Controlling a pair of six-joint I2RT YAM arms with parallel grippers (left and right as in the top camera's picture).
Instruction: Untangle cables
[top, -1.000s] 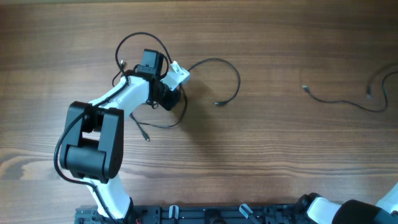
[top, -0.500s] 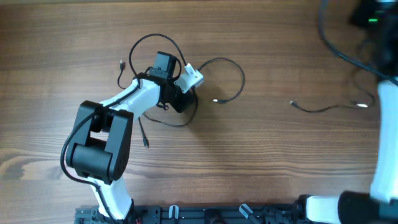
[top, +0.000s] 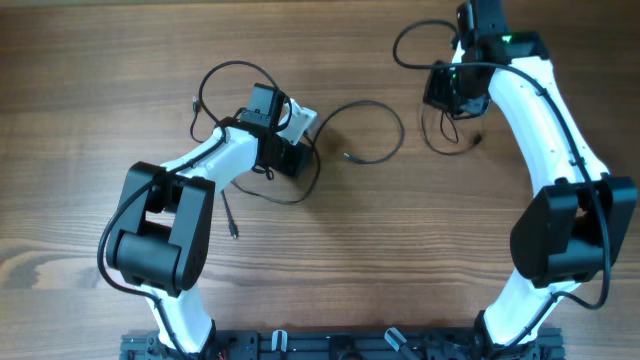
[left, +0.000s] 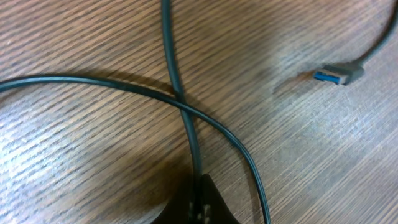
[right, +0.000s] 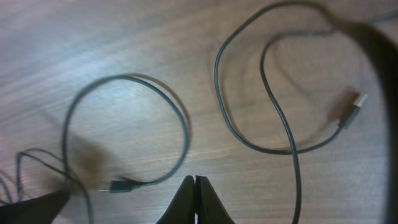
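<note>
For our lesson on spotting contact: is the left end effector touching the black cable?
Touching. The left wrist view shows the black cable running straight into the tip of the left end effector, whose fingers are shut on it, with no gap.

My overhead camera looks straight down on the whole worktop (top: 400, 250). My two wrist cameras sit very close above it, angled down at stretches of the cables (top: 401, 128) that the overhead also shows.
</note>
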